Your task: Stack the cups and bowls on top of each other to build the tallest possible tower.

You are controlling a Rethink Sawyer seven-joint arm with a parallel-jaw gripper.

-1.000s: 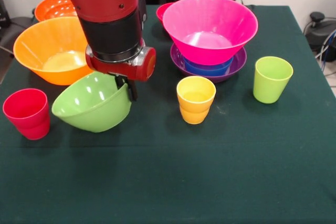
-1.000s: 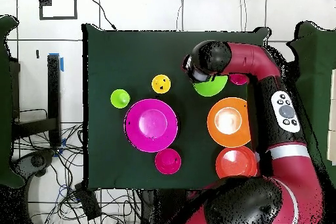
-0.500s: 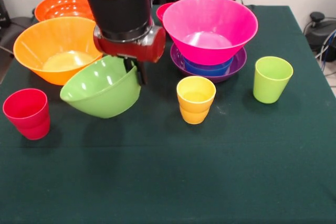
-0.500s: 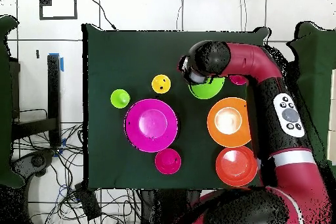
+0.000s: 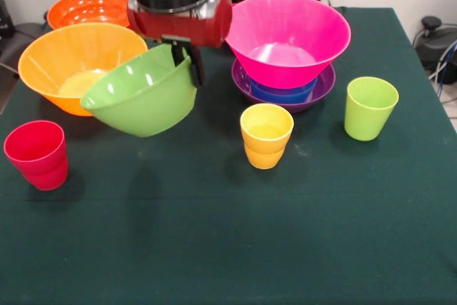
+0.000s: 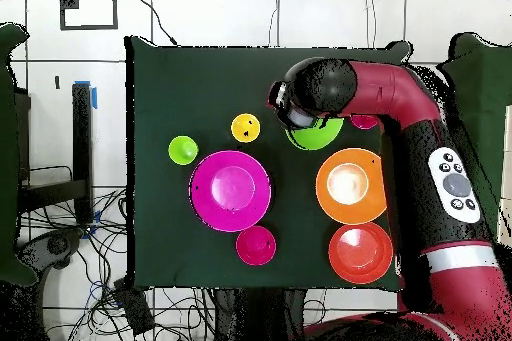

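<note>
My gripper [image 5: 187, 62] is shut on the rim of the lime green bowl [image 5: 143, 94], which hangs tilted above the table, left of the tower. The tower is a purple bowl [image 5: 319, 91] holding a small blue bowl [image 5: 282, 93], with the large pink bowl [image 5: 285, 37] on top. From overhead, the arm covers part of the green bowl [image 6: 318, 135], beside the pink bowl [image 6: 231, 190]. On the cloth stand the red cup [image 5: 37, 153], the yellow cup [image 5: 265, 135] and the lime green cup [image 5: 370, 107].
The light orange bowl [image 5: 71, 62] sits just behind the lifted bowl, with the red-orange bowl [image 5: 86, 6] beyond it. A small red bowl [image 5: 223, 13] peeks out behind the pink one. Cables lie off the table's right edge.
The gripper has risen with the green bowl, lifting it off the table and carrying it slightly right, toward the pink bowl. Nothing else has moved.
</note>
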